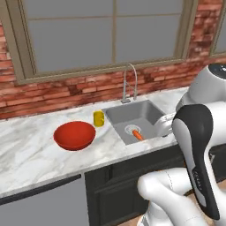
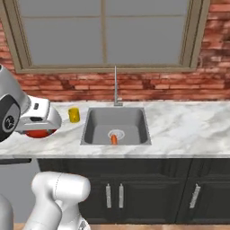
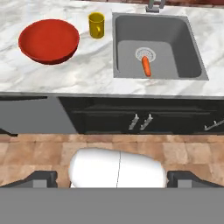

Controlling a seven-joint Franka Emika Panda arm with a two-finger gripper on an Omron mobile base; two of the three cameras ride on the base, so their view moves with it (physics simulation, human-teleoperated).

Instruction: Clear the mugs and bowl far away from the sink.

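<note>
Tool [image 3: 112, 177]: fingers spread fully wide, nothing held, raised well back from the desk over the floor. Desk [image 3: 87, 70]: marble. Red bowl [image 3: 49, 40]: on desk, left of sink. Yellow mug [image 3: 96, 25]: upright, between bowl and sink [image 3: 175, 48], just beside the sink's left rim. Carrot [image 3: 146, 66]: in basin beside the drain. Faucet [image 1: 130, 81]: behind sink.

I'm looking at a home kitchen, white marble counter [image 1: 31, 150], rectangular grey steel sink [image 2: 116, 123] with chrome faucet [image 2: 116, 85], dark cabinets [image 2: 148, 193], red brick wall [image 1: 66, 95], large window [image 2: 105, 33] at the far side.
</note>
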